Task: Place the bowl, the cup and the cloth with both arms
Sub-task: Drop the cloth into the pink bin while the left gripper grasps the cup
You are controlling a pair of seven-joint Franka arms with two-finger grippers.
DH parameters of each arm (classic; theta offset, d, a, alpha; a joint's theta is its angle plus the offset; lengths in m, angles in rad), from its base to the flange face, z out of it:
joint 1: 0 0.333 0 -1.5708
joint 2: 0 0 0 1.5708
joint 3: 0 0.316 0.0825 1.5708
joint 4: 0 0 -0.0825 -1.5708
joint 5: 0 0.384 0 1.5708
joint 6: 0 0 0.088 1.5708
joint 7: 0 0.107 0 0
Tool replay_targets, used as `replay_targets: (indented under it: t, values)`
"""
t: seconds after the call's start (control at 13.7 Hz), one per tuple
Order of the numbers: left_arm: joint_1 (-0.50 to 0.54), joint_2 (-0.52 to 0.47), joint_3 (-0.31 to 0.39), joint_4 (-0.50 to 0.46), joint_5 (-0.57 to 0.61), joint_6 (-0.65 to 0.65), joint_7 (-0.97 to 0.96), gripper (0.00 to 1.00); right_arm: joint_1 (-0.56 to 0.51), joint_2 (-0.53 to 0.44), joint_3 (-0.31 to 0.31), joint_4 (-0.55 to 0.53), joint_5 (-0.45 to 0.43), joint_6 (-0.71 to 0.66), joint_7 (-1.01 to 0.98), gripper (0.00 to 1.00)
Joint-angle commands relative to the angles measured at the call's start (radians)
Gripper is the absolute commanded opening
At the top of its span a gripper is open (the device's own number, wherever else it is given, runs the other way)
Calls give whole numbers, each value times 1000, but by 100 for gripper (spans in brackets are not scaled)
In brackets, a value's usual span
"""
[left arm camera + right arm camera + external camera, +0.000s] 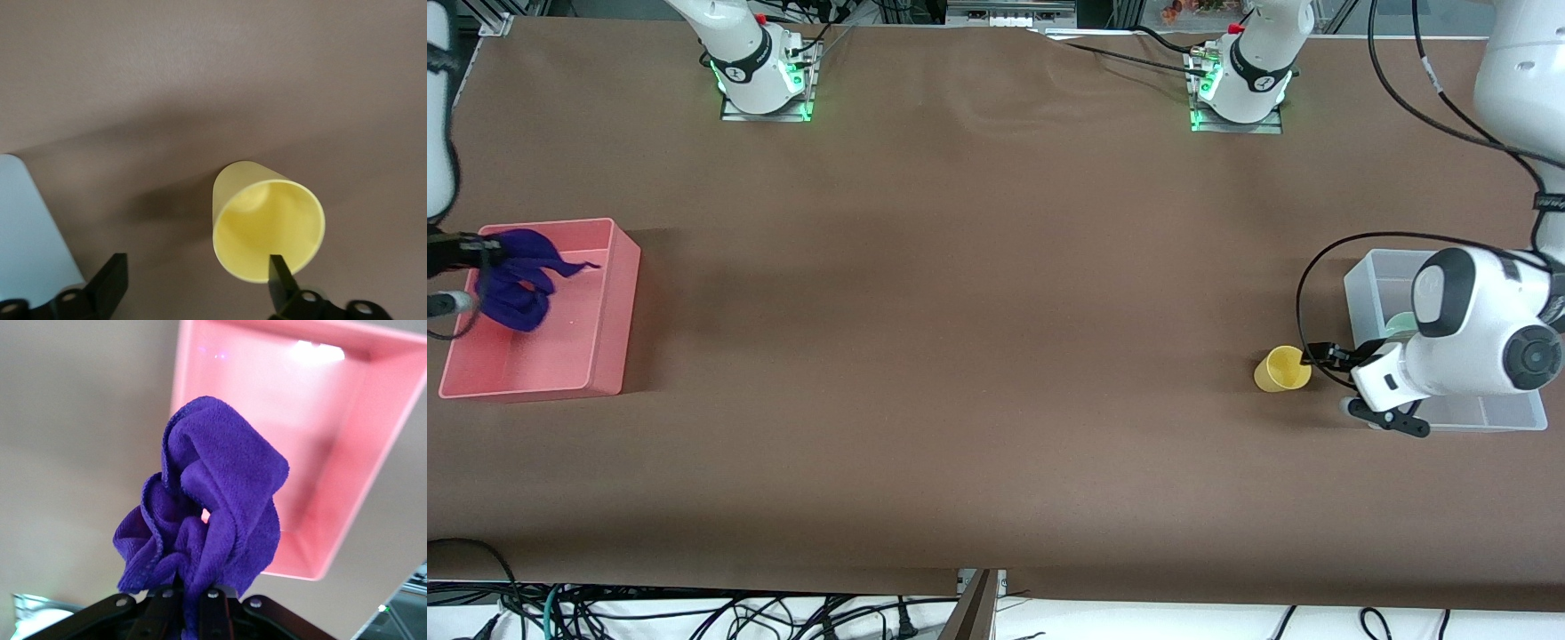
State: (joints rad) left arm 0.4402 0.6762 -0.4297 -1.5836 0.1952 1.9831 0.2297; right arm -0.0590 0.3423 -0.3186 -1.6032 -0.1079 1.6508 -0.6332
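the right tool (190,603) is up in the air over the pink bin (609,293) at the right arm's end of the surface (960,356), its fingers pinched together on the purple cloth (516,280), which dangles bunched and wrinkly straight off the tip. from the right wrist view the cloth (207,520) hangs between the tool and the open pink bin (373,440) below it.

over at the left arm's end, the left tool (1320,356) sits low by the yellow cup (1282,369), fingers spread apart. the left wrist view shows the cup (267,223) upright with its mouth toward the tool; one fingertip (279,270) is right at the rim, the other finger (110,283) stands well clear of it on the outside. the cup is not clamped.

just past the left tool's wrist sits a clear plastic bin (1369,284), and the pale green bowl (1398,323) peeks out inside it, mostly hidden by the arm.
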Motion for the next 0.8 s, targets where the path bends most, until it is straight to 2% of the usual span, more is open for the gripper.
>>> replay_targets:
  t: [0.0,0.07,0.22,0.44,0.59,0.66,0.73]
  values:
    - [0,25,-4,-7,-2,46,-64,48,-24,73,-36,-1,-19,70,-127,0]
    - [-1,43,-4,-4,0,48,-97,35,-47,104,-36,-10,-18,99,-134,0]
    - [-6,48,-6,-4,-6,45,-139,0,-61,141,-36,-73,-3,212,-131,0]
    - [-8,43,-6,4,-8,37,-144,0,-61,199,-33,-156,51,407,-117,0]
    - [-3,27,-7,14,-8,1,-141,0,-59,253,-33,-165,77,466,-120,0]
    - [-3,-7,-8,33,-8,-62,-139,0,-59,262,-33,-175,80,480,-120,0]
    - [-3,-35,-9,68,-8,-149,-135,0,-59,268,-31,-176,92,483,-115,19]
